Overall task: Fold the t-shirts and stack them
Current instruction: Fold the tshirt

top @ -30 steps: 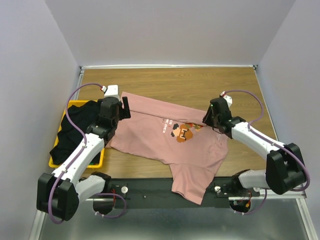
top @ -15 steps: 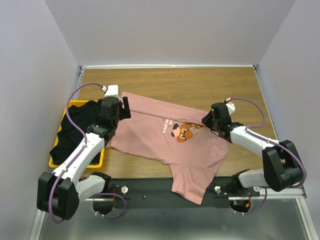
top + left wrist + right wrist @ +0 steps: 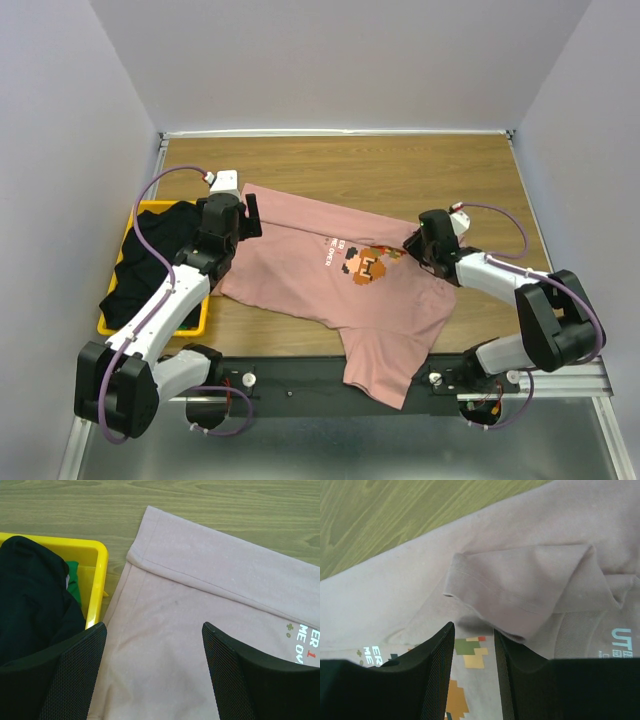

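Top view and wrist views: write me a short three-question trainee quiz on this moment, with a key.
1. True or false: the black shirt lies in the basket.
2. Whose jaws stand wider? A: left tool. B: right tool.
3. Fill in: the print on the pink shirt shows a pixel-art ____.
Key: 1 true; 2 A; 3 face.
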Motion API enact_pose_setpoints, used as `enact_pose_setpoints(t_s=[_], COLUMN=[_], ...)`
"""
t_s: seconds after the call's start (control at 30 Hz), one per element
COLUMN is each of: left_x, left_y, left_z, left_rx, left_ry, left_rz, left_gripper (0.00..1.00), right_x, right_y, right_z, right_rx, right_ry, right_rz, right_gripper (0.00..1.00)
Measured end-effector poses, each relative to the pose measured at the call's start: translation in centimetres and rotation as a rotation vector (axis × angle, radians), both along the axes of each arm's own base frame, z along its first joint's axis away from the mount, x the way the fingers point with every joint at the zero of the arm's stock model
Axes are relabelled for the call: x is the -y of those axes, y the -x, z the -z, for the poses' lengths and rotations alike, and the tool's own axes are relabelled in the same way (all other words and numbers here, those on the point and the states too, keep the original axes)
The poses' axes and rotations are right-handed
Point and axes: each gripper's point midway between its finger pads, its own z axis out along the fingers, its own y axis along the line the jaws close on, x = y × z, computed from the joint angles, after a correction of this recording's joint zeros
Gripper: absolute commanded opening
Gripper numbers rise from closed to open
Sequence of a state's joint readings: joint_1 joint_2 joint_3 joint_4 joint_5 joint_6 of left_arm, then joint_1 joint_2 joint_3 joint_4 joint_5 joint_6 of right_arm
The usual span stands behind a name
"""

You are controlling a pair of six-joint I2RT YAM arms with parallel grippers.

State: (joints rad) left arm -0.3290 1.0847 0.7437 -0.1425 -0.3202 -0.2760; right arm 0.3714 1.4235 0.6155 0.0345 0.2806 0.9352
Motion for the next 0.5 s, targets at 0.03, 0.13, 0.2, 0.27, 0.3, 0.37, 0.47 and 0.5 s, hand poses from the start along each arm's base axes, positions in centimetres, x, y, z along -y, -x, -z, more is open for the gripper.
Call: enact_pose_setpoints(t_s=[0.03,0.13,0.2,0.27,0.3,0.37,0.47,0.5], left_x=[-0.01,-0.01,-0.01,0.01,0.01,-0.01,0.01,0.01], left_y=[0.0,-0.01,-0.02,-0.02,-0.03,-0.03,-0.04,-0.04], left_z=[0.01,0.05,0.08,0.1,0.12,0.12,0.1,0.1], left_rx=[0.0,-0.001,-0.002,-0.003,-0.003,-0.003,-0.003,-0.003], left_ry=[0.0,-0.001,-0.001,-0.002,-0.002,-0.003,-0.003,-0.003], left_rz=[0.0,0.0,0.0,0.001,0.001,0.001,0.002,0.002], left_gripper=[0.85,0.85,0.85,0.85,0.85,0.85,0.85,0.85], right_x=[0.14,0.72,0.82,0.78,0.75,0.66,0.33,0.24], right_y=[0.1,0.63,0.71,0.61,0.55,0.37,0.0,-0.11], right_z=[0.17,0.81,0.92,0.84,0.81,0.67,0.4,0.35], right_rx=[-0.001,-0.012,-0.014,-0.009,-0.007,0.002,0.019,0.024], right_ry=[0.001,0.015,0.018,0.016,0.014,0.01,-0.004,-0.007], right_rz=[0.008,0.028,0.031,0.031,0.03,0.03,0.022,0.021], right_gripper=[0.44,0.44,0.44,0.44,0.44,0.44,0.44,0.44])
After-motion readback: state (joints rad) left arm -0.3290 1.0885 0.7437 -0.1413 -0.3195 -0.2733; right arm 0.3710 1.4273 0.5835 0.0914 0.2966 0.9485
